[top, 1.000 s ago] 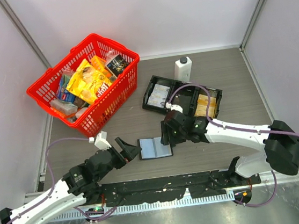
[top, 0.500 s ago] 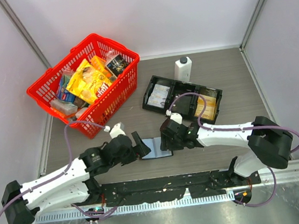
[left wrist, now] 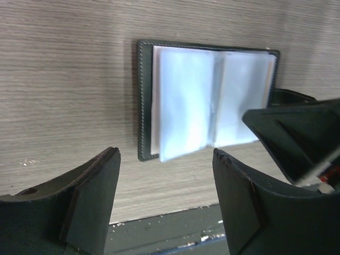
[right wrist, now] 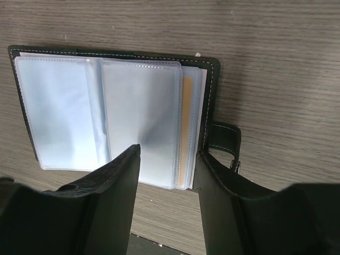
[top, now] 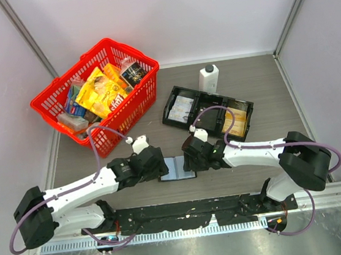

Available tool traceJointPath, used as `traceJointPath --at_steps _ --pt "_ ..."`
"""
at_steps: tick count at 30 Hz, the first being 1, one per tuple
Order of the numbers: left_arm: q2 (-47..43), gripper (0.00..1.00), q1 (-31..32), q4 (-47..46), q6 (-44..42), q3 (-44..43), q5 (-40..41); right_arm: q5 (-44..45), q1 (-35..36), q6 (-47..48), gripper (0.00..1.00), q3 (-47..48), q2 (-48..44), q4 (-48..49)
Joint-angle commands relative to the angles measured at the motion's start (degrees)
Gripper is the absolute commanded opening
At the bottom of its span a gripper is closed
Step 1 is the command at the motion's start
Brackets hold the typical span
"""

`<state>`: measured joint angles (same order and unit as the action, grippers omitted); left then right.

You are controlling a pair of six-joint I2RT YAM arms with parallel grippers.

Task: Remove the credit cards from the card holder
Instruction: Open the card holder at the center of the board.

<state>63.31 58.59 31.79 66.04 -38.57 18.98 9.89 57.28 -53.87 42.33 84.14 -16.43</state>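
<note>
I hang my left jaws and right jaws open and empty at the small black leather bifold card holder (top: 178, 167), spread flat on the grey wood-grain counter (top: 264, 86) between them, likely to pin one side and tease out the thin golden-yellow plastic card (right wrist: 186, 133) peeking from its right sleeves.

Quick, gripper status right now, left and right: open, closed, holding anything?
Left gripper: open, empty, facing the card holder.
Right gripper: open, empty, over the card holder's edge.
</note>
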Motion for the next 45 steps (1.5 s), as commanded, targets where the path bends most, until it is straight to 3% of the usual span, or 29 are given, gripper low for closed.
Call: traceJointPath --at_steps 1,14,28,39,45 --pt "3.48 0.74 -2.25 -2.52 -3.37 -1.86 -0.43 3.47 0.21 0.69 0.51 2.32 -1.78 -0.71" --pt "11.66 0.70 -3.74 -7.71 -5.40 -2.39 -4.57 3.21 0.38 3.41 0.47 3.20 -1.26 2.27" --pt "15.71 0.43 -3.74 -12.89 -3.29 -0.28 -8.61 1.54 0.29 2.98 0.47 2.06 2.52 3.42" --pt "13.33 0.08 -3.74 -16.49 -1.62 2.35 -9.93 -4.53 0.29 2.54 0.46 0.65 3.14 6.84" --pt "13.51 0.03 -3.74 -18.95 -0.30 3.32 -10.37 -8.65 0.21 2.10 0.46 0.21 3.75 10.62"
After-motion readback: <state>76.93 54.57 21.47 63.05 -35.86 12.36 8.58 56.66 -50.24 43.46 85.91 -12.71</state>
